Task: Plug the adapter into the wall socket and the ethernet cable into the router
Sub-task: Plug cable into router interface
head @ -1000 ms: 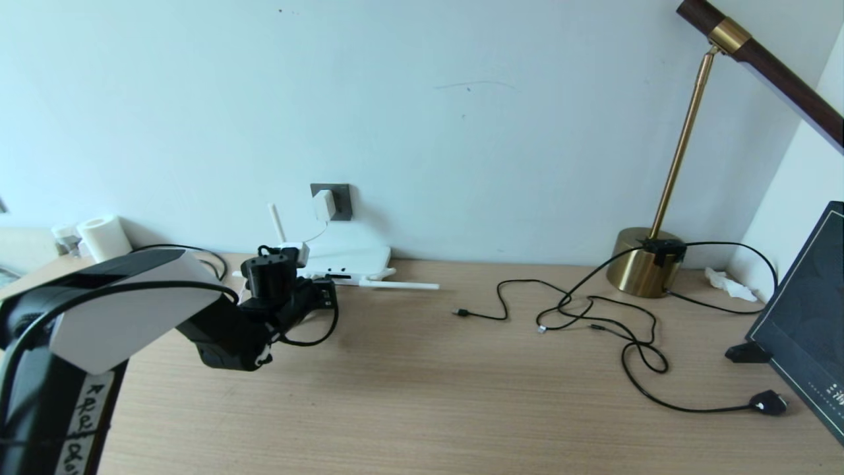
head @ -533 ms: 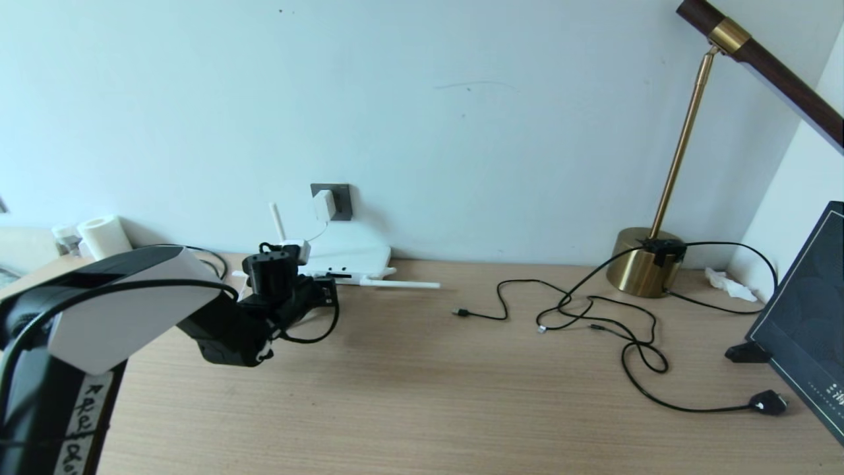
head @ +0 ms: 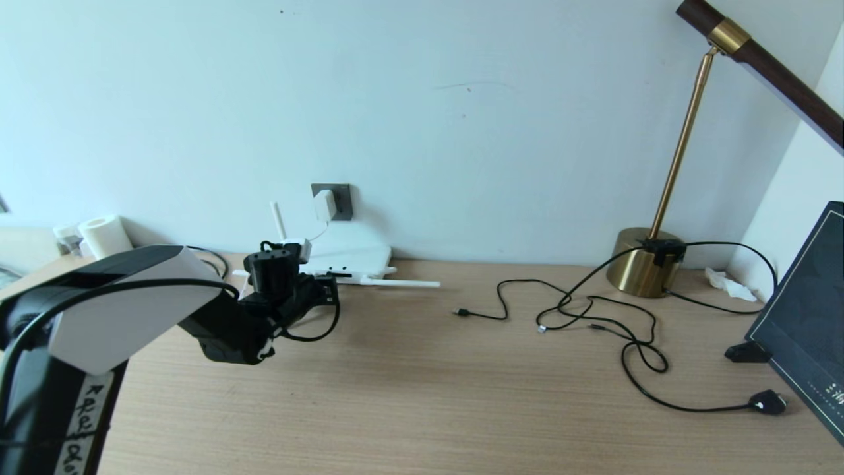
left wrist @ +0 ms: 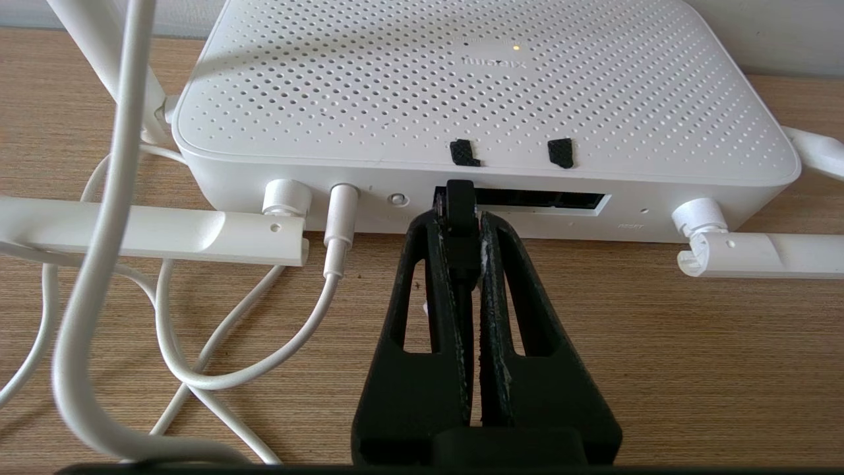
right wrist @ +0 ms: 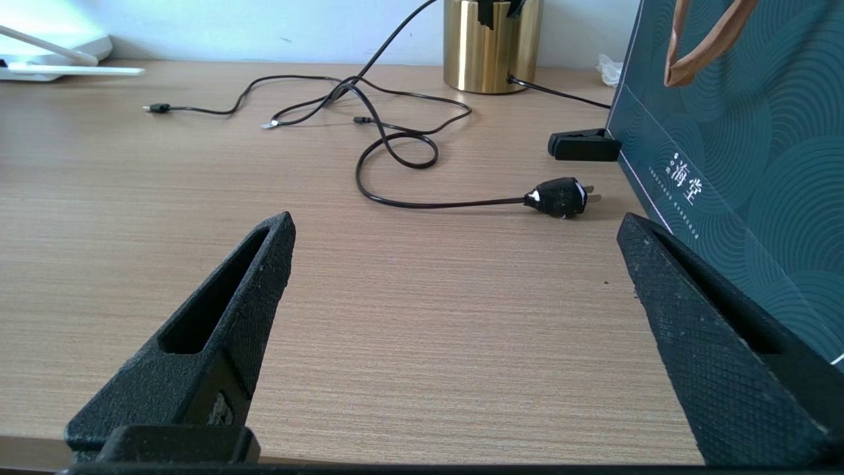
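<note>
At the left of the head view, the left pincer [head: 323, 291] reaches the flat white perforated router [head: 346, 260] against the wall. Only the left wrist view shows its jaws clamped on the thick black ethernet cable [left wrist: 461, 218], connector at the dark port strip. Above, the small white cube adapter [head: 324, 205] sits in the dark grey wall socket [head: 341, 198]. The right pincer [right wrist: 455, 277], seen only in its wrist view, stands wide apart over bare wooden table [right wrist: 395, 316], beside a dark teal paper bag [right wrist: 745, 152].

Pale wall [head: 461, 132] behind wooden desk [head: 428, 396], brass lamp [head: 643, 267].
</note>
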